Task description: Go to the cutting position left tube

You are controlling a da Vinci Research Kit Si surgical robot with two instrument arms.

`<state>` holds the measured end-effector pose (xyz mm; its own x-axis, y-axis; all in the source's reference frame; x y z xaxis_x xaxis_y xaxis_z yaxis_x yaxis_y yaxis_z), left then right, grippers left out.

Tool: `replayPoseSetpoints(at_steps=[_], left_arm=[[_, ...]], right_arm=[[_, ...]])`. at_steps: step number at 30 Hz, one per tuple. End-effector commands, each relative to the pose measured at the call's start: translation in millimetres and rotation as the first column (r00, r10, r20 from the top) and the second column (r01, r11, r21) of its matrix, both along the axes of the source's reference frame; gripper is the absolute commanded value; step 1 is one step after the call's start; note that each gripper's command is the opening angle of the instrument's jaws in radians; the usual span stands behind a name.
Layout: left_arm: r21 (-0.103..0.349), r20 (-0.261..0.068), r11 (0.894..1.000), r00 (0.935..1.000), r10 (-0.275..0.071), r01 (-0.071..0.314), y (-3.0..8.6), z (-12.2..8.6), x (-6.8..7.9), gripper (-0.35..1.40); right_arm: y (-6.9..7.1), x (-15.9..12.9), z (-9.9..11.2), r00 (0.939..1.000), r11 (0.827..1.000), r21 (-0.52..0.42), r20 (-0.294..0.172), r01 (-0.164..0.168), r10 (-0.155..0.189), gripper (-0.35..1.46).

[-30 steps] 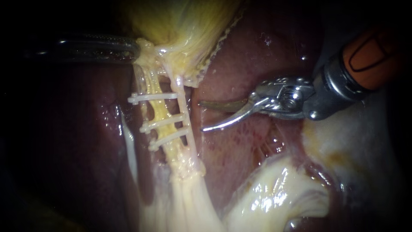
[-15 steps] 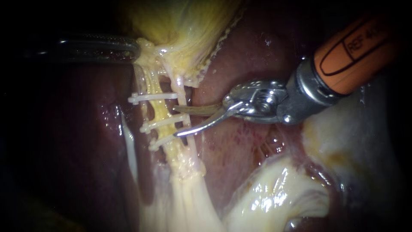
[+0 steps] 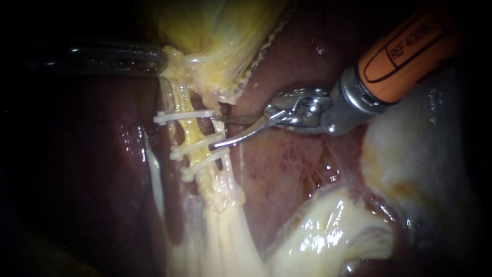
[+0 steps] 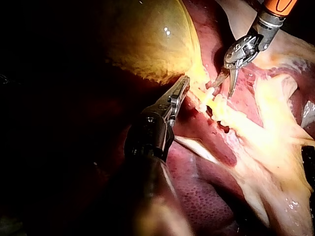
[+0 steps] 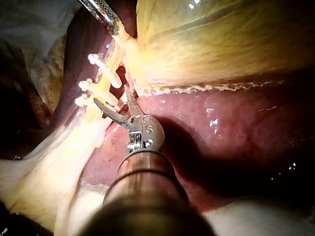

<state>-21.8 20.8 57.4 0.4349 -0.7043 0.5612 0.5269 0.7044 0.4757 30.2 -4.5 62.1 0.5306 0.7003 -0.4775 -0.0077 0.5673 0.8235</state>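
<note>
Jaws apart on right instrument (image 3: 212,132), straddling clipped tube (image 3: 225,172) centre-left of frame, between top clip (image 3: 182,116) and middle clip (image 3: 197,146). Left instrument (image 3: 163,56) clamped on gallbladder (image 3: 220,31), upper left. I'd ease deeper, stay square, clear of clips

The only writing you have stands on your right instrument (image 3: 215,131). In the endoscope view its orange band (image 3: 405,48), just behind the metal wrist, carries a short line of dark capitals and digits inside a dark outlined box with rounded corners, running along the shaft. In the left wrist view the same orange band (image 4: 279,5) shows only part of that dark outline, with no characters you can make out. In the right wrist view the shaft is too blurred to show any print.
</note>
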Motion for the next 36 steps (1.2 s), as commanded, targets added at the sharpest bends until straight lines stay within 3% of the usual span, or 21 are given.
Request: replayPoseSetpoints(at_steps=[1, 5, 11, 17, 24, 31, 36], left_arm=[[0.000, 0.000, 1.000, 1.0000, 0.000, 0.000, 0.0, 0.0, 0.0, -0.35], [0.000, 0.000, 1.000, 1.0000, 0.000, 0.000, 0.0, 0.0, 0.0, -0.35], [-0.001, 0.000, 1.000, 1.0000, 0.000, 0.000, 0.0, 0.1, -0.1, -0.35], [-0.001, 0.000, 1.000, 1.0000, 0.000, 0.000, -0.1, 0.1, -0.1, -0.35], [-0.001, 0.000, 1.000, 1.0000, 0.000, 0.000, -0.1, 0.1, -0.1, -0.35], [-0.001, -0.001, 1.000, 1.0000, -0.001, 0.001, -0.1, 0.2, -0.2, -0.35], [-0.001, -0.001, 1.000, 1.0000, -0.001, 0.001, -0.1, 0.2, -0.2, -0.35]], right_arm=[[0.0, 0.3, 0.1, 1.0000, 1.000, 0.005, -0.006, 0.004, -0.004, 1.24], [-0.3, 1.5, -0.2, 0.9993, 1.000, 0.027, -0.036, 0.003, -0.003, 1.24], [-0.7, 3.3, -0.7, 0.9949, 0.997, 0.073, -0.097, 0.036, -0.029, 1.24], [-1.4, 4.8, -1.7, 0.9878, 0.994, 0.102, -0.155, 0.028, -0.012, 1.24], [-1.9, 6.9, -2.2, 0.9705, 0.991, 0.132, -0.237, -0.014, 0.045, 1.24], [-3.0, 9.0, -1.1, 0.9684, 0.990, 0.115, -0.228, -0.077, 0.102, 1.29], [-3.5, 9.8, -0.6, 0.9611, 0.987, 0.117, -0.242, -0.108, 0.134, 1.34]])
